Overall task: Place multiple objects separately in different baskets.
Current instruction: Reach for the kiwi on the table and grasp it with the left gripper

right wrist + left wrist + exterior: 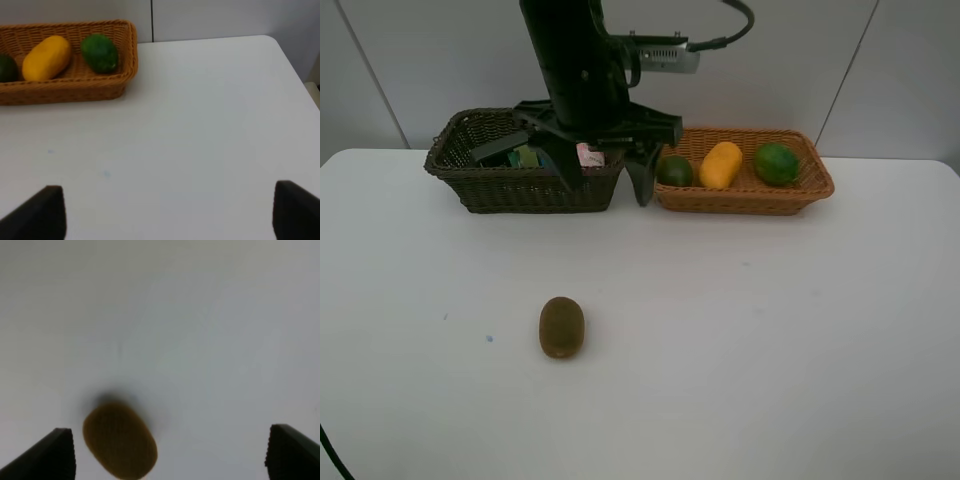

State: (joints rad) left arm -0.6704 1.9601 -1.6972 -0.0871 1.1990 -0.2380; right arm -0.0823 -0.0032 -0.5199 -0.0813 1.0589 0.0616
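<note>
**Kiwi alone on the counter, both tools open**

While the high view shows the left tool [603, 170] spread wide and empty before the dark basket [525, 190], only its wrist view puts the kiwi [120, 447] between the jaws, untouched. The right wrist view shows the right tool [167, 212] open over bare white counter [200, 125], with mango [46, 57] and green fruit [100, 52] in the tan basket [75, 87]. Pale wall behind.
</note>
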